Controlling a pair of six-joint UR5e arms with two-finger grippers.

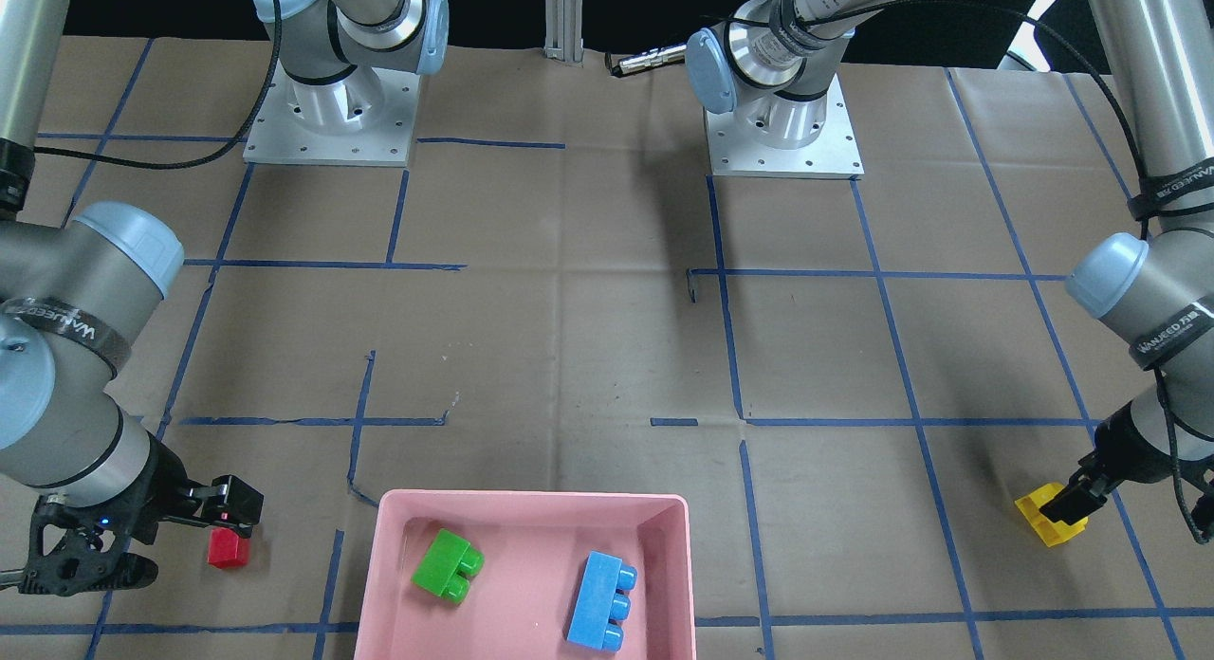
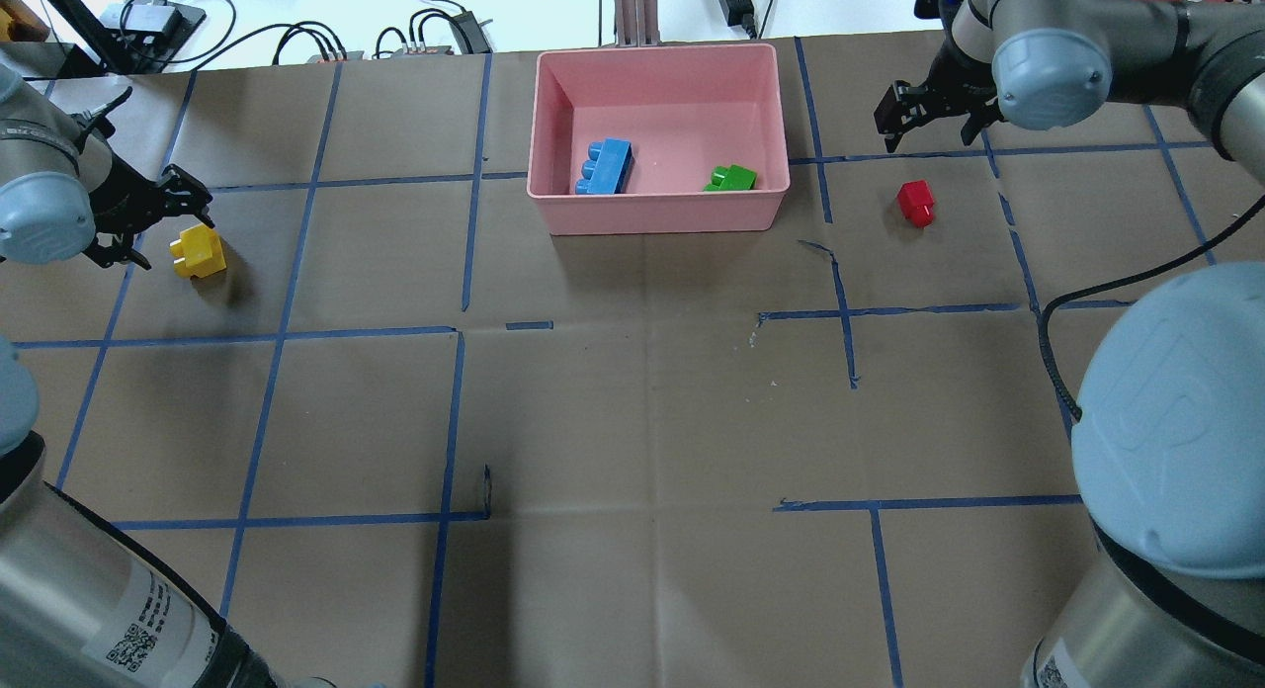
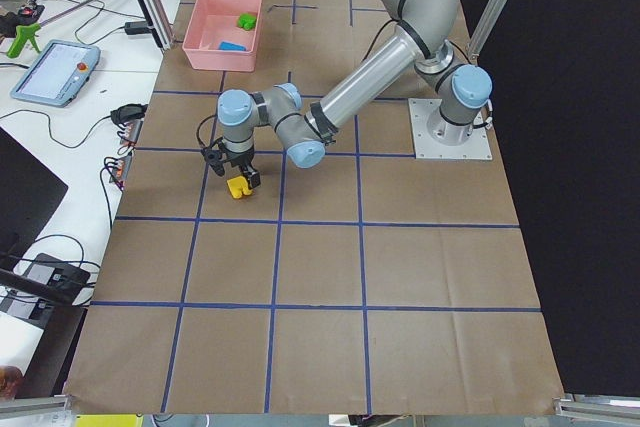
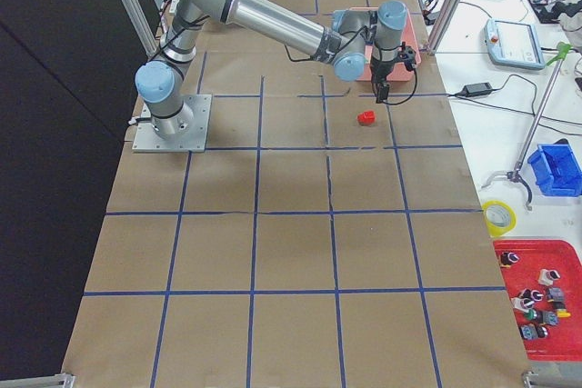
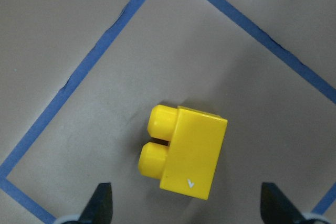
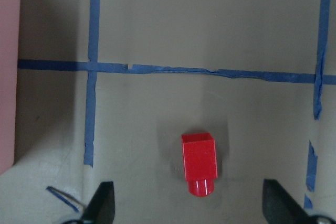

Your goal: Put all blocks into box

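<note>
The pink box (image 2: 657,215) stands at the table's far edge; it also shows in the front view (image 1: 531,500). In it lie the green block (image 2: 731,178) and the blue block (image 2: 605,166). The yellow block (image 2: 198,251) lies on its side on the paper at the far left. My left gripper (image 5: 189,209) is open just over it, one finger on each side, not touching. The red block (image 2: 916,202) lies on the paper to the right of the box. My right gripper (image 6: 190,206) is open and empty above it (image 6: 198,163).
Brown paper with blue tape lines covers the table. The box's wall (image 6: 6,77) is at the left edge of the right wrist view. Cables and gear lie beyond the far edge. Both arm bases (image 1: 327,110) stand at the robot's side.
</note>
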